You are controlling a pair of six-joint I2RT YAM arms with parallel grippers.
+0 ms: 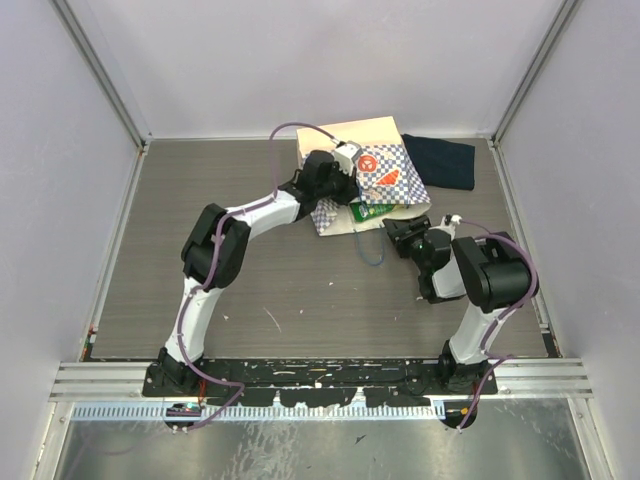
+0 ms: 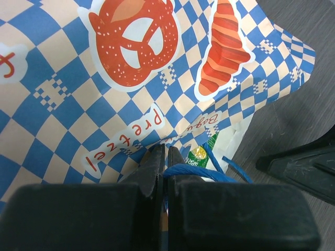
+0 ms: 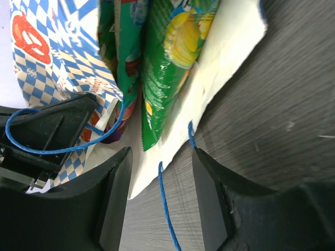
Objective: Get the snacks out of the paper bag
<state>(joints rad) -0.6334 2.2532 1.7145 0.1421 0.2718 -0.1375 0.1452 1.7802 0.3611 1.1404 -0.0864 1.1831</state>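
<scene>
**1. Current state**
- The paper bag (image 1: pixel 385 175) lies on its side on the bench (image 1: pixel 320 300), with its mouth toward the arm bases.
- The left hand (image 2: pixel 165 149) is clamped shut on the bag's upper lip at the blue string handle (image 2: pixel 191 171) and holds the mouth raised.
- The right hand (image 3: pixel 161 157) is just outside the bag mouth. Its jaws stand apart and grip nothing. They straddle the lower lip's white edge and the second handle string (image 3: pixel 163 193).
- The snacks sit inside the bag mouth. A green-yellow pouch (image 3: pixel 167 63) rests against the lower lip, and a second pouch (image 3: pixel 118 47) lies beside it.

**2. Likely faults**
- Closing in this position would probably catch paper or string instead of a pouch. Withdrawal would then drag the bag.
- A shallow bite on a glossy pouch edge is likely to slip.
- The loose string near the bag mouth could snag a finger.
- A pull against the left hand's pinch could tear the thin lip or free it, and the mouth would collapse.
- Both hands work close together at the bag mouth, so contact between them is possible.

**3. Surface and room**
- The bench is grey-brown wood grain with small pale specks.
- A dark navy cloth (image 1: pixel 440 160) lies just beside the bag, on its far right.
- Plain pale walls (image 1: pixel 60 150) stand beyond the bag and to both sides.
- A metal rail (image 1: pixel 320 378) carries the arm bases, well apart from the bag.
</scene>
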